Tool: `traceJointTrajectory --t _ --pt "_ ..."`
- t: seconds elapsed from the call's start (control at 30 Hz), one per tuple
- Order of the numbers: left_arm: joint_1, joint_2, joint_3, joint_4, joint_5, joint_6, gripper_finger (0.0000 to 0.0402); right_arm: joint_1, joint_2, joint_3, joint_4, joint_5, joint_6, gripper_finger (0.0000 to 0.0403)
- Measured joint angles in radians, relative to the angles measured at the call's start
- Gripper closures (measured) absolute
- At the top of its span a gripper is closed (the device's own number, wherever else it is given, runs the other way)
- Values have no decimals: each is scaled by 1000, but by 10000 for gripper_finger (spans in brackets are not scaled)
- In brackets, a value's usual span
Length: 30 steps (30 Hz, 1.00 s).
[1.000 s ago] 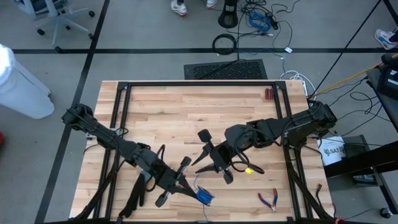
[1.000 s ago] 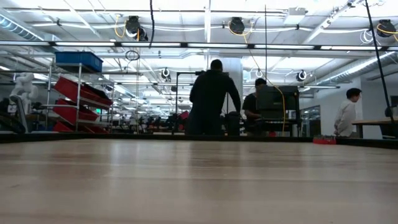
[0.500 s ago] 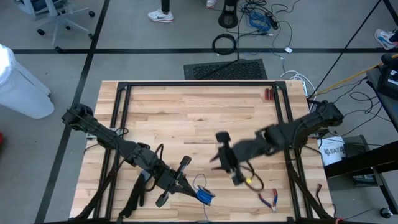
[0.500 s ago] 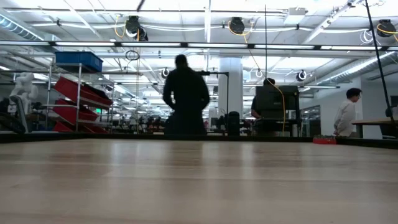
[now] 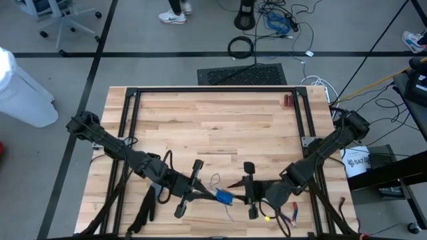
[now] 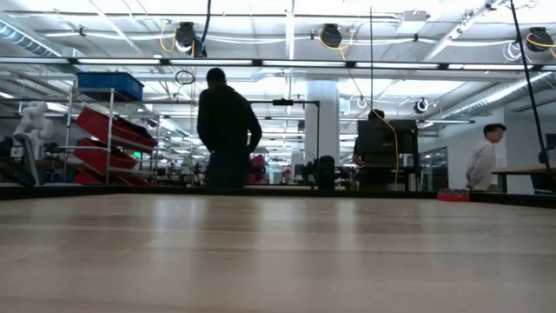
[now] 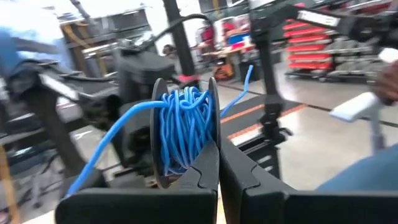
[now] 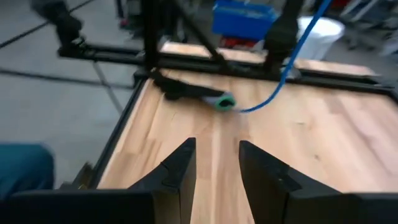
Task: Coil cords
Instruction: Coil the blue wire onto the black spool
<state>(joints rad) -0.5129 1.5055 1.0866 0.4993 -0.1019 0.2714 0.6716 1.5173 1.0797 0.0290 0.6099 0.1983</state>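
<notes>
Since the earlier frames, the right gripper (image 5: 248, 190) has swung from the middle of the surface (image 5: 213, 127) down toward 6 o'clock. It now sits just beside the left gripper (image 5: 200, 193), at its 3 o'clock. The left gripper has shifted slightly toward 1 o'clock.

Left jaws: together, clamped on the cord (image 7: 183, 124), a blue bundle wound between two dark discs. A loose blue end (image 8: 283, 81) trails off the bundle toward the right arm.

Right jaws: apart, holding nothing; bare wood shows between them in the right wrist view.

Red-handled pliers (image 5: 288, 215) lie at 5 o'clock, untouched.

Judgement: the right arm has closed in to take the loose end, so winding is probably the step in hand.
</notes>
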Motion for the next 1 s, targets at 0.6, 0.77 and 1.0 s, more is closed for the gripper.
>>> traceJointTrajectory --t 0.6,0.77,1.0 --pt "8 0 0 1 -92 5 401 -63 77 -69 378 177 -144 239" --pt "8 0 0 1 -99 7 401 -77 152 -69 441 234 -108 246" --pt "9 0 0 1 -101 7 401 -74 271 -69 707 325 -214 270"
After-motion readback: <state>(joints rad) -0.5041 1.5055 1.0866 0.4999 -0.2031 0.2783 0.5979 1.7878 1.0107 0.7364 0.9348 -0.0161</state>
